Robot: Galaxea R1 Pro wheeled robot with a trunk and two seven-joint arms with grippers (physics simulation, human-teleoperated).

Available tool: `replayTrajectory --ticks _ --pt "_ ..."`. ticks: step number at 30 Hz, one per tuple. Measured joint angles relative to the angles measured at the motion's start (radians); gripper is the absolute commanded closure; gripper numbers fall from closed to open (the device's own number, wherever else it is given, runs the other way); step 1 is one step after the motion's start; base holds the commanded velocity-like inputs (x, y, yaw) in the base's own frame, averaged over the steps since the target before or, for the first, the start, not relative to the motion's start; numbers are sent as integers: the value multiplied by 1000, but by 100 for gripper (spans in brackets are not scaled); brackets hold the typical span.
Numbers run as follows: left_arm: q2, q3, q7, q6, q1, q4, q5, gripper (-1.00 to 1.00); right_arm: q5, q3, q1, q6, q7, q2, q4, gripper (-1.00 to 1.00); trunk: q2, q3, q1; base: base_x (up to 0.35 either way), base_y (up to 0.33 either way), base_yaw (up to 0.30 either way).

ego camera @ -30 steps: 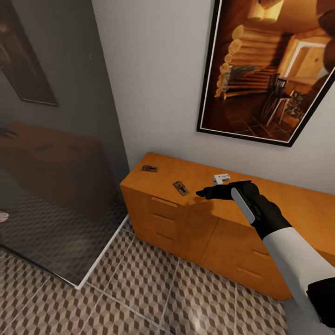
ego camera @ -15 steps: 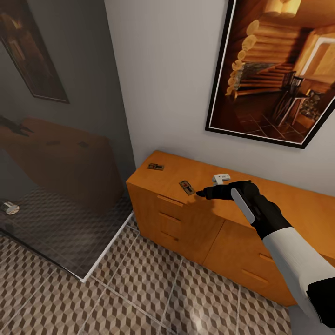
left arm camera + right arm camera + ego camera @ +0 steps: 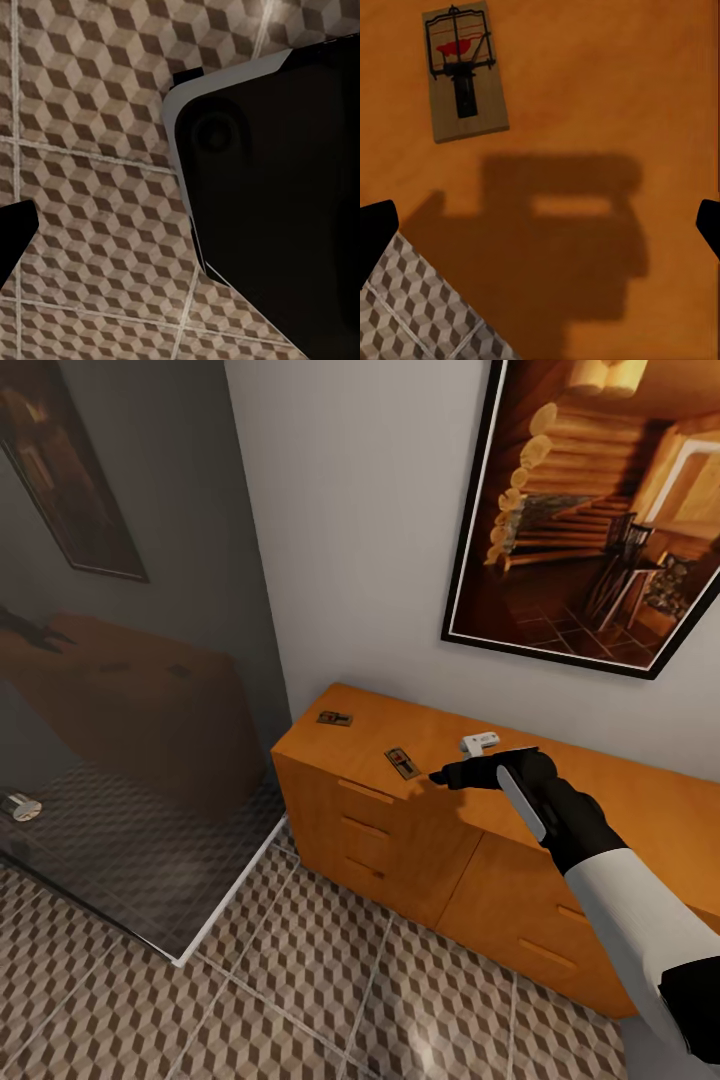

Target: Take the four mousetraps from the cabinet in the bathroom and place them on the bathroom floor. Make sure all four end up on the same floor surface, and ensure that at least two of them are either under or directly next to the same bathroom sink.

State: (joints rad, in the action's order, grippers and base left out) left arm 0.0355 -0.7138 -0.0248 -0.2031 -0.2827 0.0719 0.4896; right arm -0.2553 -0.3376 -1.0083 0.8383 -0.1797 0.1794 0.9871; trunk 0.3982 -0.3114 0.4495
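Mousetrap [image 3: 401, 763] lies just ahead of the right gripper [image 3: 440, 775], whose fingers stand apart; judged best: advance over the cabinet [image 3: 420, 830], descend squarely, then close.

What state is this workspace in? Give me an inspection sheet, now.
Surface: orange-brown wooden six-drawer cabinet; the drawers in view are shut.
Job's things: two small brown wooden mousetraps on the cabinet top, one near its far left corner, one by the front edge; cube-patterned floor tiles below.
Clutter: nothing seen.
Hands: black right hand over the cabinet top beside the nearer trap, open, empty; left hand's fingertip above the tiles, opening cannot be told.
Cables: nothing seen.
Surroundings: dark tinted glass panel; dark-framed log-interior picture.
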Motion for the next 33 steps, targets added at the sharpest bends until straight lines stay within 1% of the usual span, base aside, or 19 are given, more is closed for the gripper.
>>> replayTrajectory --ticks 19,33 --pt "-1 0 0 0 0 0 0 -100 4 3 -5 2 -6 -2 14 -100 0 0 0 0 0 0" --pt "-12 0 0 0 0 0 0 -100 3 2 -19 3 -8 -2 15 -100 0 0 0 0 0 0"
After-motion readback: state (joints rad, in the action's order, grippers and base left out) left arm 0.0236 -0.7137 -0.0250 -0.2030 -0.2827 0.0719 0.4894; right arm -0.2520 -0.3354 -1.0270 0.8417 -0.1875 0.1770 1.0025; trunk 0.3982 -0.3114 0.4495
